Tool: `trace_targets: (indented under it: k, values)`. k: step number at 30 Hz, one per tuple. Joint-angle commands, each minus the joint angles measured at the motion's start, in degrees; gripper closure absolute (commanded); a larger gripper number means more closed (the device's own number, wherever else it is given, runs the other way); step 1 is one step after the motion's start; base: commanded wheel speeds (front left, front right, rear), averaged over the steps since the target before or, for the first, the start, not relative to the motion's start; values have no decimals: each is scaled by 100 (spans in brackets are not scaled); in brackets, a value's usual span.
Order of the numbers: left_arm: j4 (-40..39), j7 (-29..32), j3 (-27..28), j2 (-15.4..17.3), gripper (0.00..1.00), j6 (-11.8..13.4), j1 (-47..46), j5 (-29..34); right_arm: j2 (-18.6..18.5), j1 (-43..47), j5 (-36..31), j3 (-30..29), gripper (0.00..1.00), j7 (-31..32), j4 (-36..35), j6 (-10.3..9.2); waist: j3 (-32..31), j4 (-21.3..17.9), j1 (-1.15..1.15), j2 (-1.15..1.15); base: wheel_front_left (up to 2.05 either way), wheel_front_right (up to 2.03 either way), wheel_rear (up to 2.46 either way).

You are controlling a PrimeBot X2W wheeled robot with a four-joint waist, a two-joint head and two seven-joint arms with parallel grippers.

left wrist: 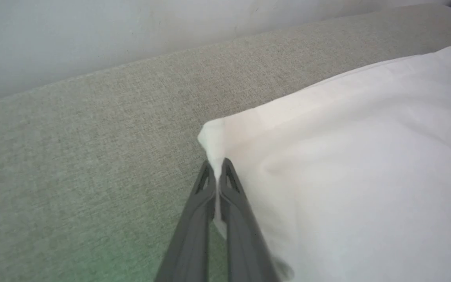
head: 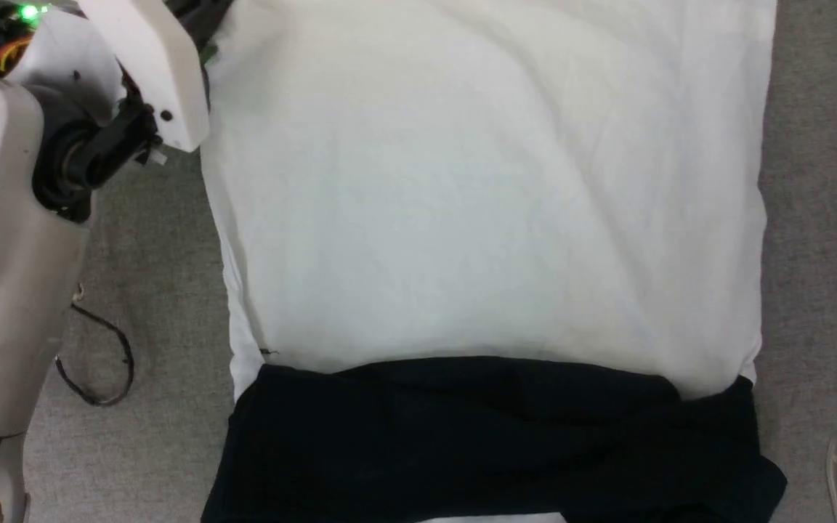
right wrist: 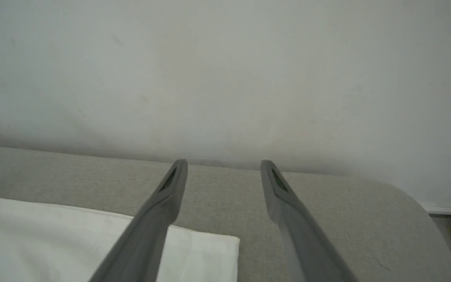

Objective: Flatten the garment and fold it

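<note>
Jaws: left gripper (left wrist: 217, 166) clenched on shirt (left wrist: 347, 176) corner at 11 o'clock, right gripper (right wrist: 223, 168) released — a one-sided pull may skew it.

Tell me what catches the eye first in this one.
The white garment spreads wide over the grey surface, its black sleeves lying across the near edge. The left hand is shut on one white corner, while the right hand stands open near another corner.
</note>
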Motion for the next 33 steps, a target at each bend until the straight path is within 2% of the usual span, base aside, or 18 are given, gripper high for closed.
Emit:
trace_targets:
  k: [1, 6, 12, 21, 23, 24, 26, 33]
  values:
    - [-20, -43, -25, -36, 100, -1, -63, -14, -12, -58, -202, -118, 0, 59, 179, -5, 94, 85, 0, 0, 0, 0, 0]
    - [-109, -1, -62, -68, 100, 39, -107, -12, 140, 82, -613, -482, 0, 565, 714, -5, 209, 148, 0, 0, 0, 0, 0]
    - [-236, 51, -85, -54, 100, 99, -101, -14, 224, 226, -949, -694, 0, 1003, 846, -5, 359, 203, 0, 0, 0, 0, 0]
    - [-400, 90, -140, -104, 100, 146, -132, -32, 409, 327, -736, -906, 0, 1446, 802, -5, 526, 325, 0, 0, 0, 0, 0]
    - [-411, 81, -147, -119, 100, 150, -134, -39, 431, 352, -708, -962, 55, 1538, 804, -5, 539, 345, 0, 0, 0, 0, 0]
    - [-416, 67, -142, -129, 100, 153, -136, -49, 438, 357, -711, -960, 68, 1543, 782, -5, 546, 356, 0, 0, 0, 0, 0]
    - [-427, 3, -123, -142, 100, 157, -143, -53, 447, 353, -753, -971, 100, 1472, 725, -5, 556, 371, 0, 0, 0, 0, 0]
    - [-319, -590, 35, -211, 100, 138, -236, 32, 441, 309, -665, -665, 100, 781, 615, -5, 390, 452, 0, 0, 0, 0, 0]
